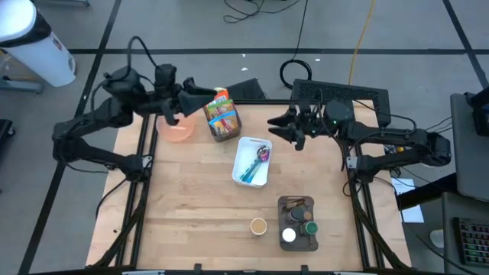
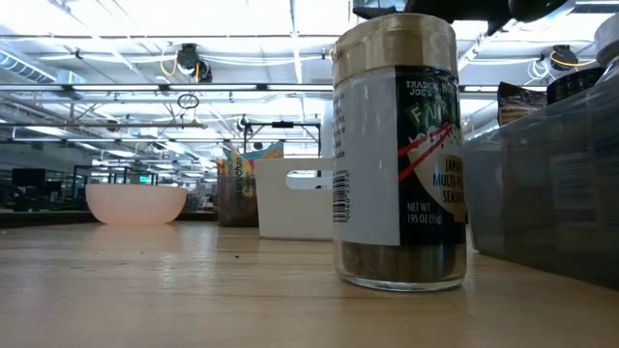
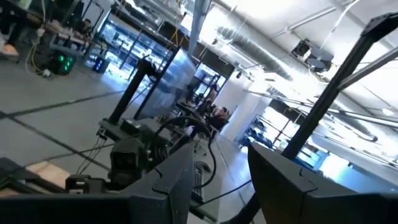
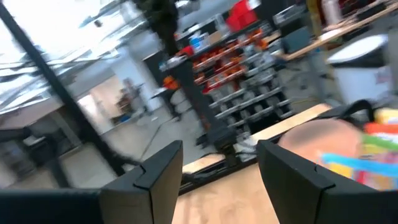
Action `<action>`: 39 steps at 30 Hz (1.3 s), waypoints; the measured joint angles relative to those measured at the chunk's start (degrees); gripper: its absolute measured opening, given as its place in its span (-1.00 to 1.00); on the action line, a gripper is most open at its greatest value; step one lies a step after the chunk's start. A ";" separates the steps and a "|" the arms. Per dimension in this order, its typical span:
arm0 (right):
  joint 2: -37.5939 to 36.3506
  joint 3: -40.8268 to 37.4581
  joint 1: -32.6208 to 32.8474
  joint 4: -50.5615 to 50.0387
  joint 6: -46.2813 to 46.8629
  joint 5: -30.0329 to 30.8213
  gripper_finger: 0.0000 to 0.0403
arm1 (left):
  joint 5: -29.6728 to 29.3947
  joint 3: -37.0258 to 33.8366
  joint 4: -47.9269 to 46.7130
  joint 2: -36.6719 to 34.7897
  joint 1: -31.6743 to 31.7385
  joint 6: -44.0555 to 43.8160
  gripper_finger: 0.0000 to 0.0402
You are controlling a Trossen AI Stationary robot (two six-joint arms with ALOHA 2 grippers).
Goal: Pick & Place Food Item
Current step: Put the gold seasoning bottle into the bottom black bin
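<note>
High view: left gripper [image 1: 208, 92] just beside the snack-packet box [image 1: 222, 116], over the pink bowl [image 1: 176, 130]; right gripper [image 1: 273, 122] raised just to the right of the white tray [image 1: 251, 163].

Low view: seasoning jar [image 2: 398, 155] upright on the table [image 2: 193, 290].

Wrist views: both pincers' fingers [image 3: 174, 180] [image 4: 163, 163] apart, empty.
</note>
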 joint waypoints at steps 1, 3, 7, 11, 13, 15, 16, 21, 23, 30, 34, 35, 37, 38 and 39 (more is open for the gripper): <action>0.00 0.00 0.40 0.03 0.09 -1.13 -0.01 | 0.02 0.00 0.05 0.34 0.00 -0.50 -0.20; 0.00 0.00 1.16 0.45 0.04 -3.67 -0.01 | 0.22 0.00 0.00 1.01 0.00 -1.43 -0.20; 0.00 0.00 2.61 0.39 0.01 -5.43 -0.01 | 0.35 0.00 0.32 2.59 0.00 -1.09 -0.20; 0.00 0.00 3.27 1.23 -0.03 -5.37 -0.01 | -2.16 0.00 0.94 4.79 0.04 2.19 -0.20; 0.00 0.00 3.55 1.57 -0.03 -5.26 -0.01 | -2.12 0.00 0.53 5.95 0.04 3.28 -0.20; 0.00 0.00 3.79 2.18 -0.08 -5.16 -0.01 | -1.90 -0.02 -0.39 7.34 -0.11 3.56 -0.20; 0.00 0.00 3.81 2.60 -0.10 -5.16 -0.01 | -1.91 -0.02 -0.75 8.11 -0.41 3.55 -0.20; 0.00 0.00 3.81 4.49 1.37 -5.14 -0.01 | -1.75 -0.02 -1.22 13.09 -1.54 3.04 -0.20; 0.00 0.00 3.81 6.05 3.77 -5.14 -0.01 | 0.21 -0.02 -1.29 15.08 -2.02 3.15 -0.20; 0.00 0.00 8.18 9.31 12.69 -4.24 -0.01 | 13.53 -0.07 -4.58 17.72 -5.58 7.92 -0.20; -0.02 0.00 15.27 8.94 12.11 3.44 -0.01 | 12.27 -0.07 -13.16 16.12 -8.57 12.46 -0.20; -0.02 0.00 17.27 8.94 11.11 5.67 -0.01 | 11.06 -0.07 -15.34 15.67 -9.38 13.29 -0.20; 0.07 0.00 21.49 8.96 8.77 10.59 -0.01 | 8.75 -0.07 -20.52 14.64 -10.99 14.53 -0.20; 0.30 0.00 23.52 8.98 7.60 13.26 -0.01 | 7.92 -0.07 -22.84 14.28 -11.88 14.86 -0.20; 0.47 0.00 25.41 8.84 6.53 15.77 -0.01 | 6.92 -0.07 -24.73 14.02 -12.86 15.14 -0.20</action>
